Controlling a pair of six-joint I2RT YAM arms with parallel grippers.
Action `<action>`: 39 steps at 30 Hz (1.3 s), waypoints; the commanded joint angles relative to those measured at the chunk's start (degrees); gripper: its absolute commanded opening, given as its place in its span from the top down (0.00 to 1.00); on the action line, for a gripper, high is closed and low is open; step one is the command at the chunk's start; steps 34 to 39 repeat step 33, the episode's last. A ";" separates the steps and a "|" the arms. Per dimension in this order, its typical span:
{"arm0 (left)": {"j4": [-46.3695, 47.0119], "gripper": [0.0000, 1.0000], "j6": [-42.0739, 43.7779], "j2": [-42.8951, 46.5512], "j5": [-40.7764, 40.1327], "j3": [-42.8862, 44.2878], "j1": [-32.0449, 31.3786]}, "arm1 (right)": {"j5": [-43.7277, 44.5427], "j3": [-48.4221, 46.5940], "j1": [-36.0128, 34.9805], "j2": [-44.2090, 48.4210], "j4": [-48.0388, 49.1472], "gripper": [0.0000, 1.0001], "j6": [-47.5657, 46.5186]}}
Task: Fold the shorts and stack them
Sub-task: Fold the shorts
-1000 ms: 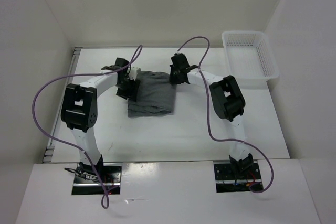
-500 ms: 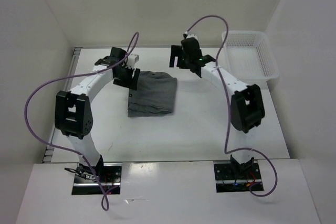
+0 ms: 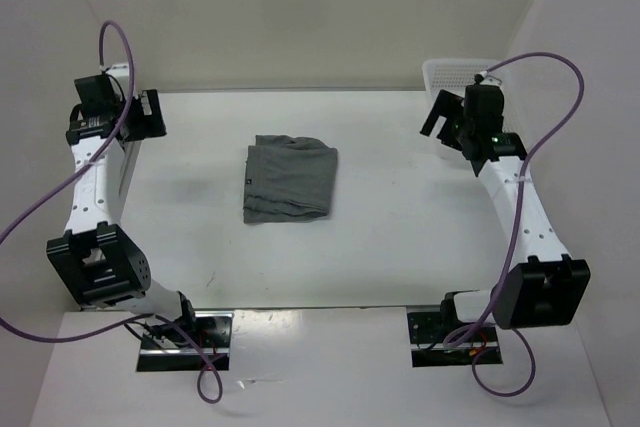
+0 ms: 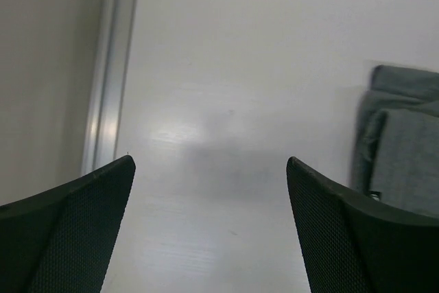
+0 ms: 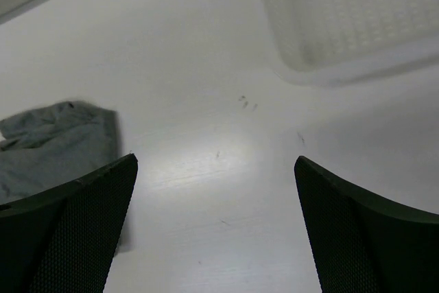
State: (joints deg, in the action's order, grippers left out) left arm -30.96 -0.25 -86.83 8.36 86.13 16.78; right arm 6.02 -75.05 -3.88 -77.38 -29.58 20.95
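"So, how do the jaws stand?"

"Both are spread wide. The left gripper [image 4: 210,162] has nothing between its fingers [image 4: 75,217], with only the white table [image 4: 226,66] under the gap. The right gripper [image 5: 216,160] is just as far apart and grips nothing."

"And the shorts?"

"The shorts [image 3: 290,179] lie folded into a compact grey block at the centre of the overhead frame. They are flat on the table and well apart from both grippers. The left wrist view catches them at its right edge, the right wrist view at its left edge."

"What else is around?"

"A white mesh basket [image 3: 455,69] sits at the upper right of the overhead frame, partly hidden behind the right gripper. Its corner fills the upper right of the right wrist view. A metal rail [image 4: 110,80] runs along the table's left side, by the wall. Purple cables [image 3: 540,54] loop off each arm."

"Anything in the way?"

"White tabletop lies between each gripper and the shorts."
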 commanded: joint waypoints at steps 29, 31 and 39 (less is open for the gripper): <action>3.01 0.00 0.25 7.99 -9.77 -7.90 1.07 | -5.05 4.38 4.49 9.09 -4.08 0.00 -3.81; 3.01 0.00 0.25 7.99 -9.77 -7.90 1.07 | -5.05 4.38 4.49 9.09 -4.08 0.00 -3.81; 3.01 0.00 0.25 7.99 -9.77 -7.90 1.07 | -5.05 4.38 4.49 9.62 -4.08 0.00 -3.81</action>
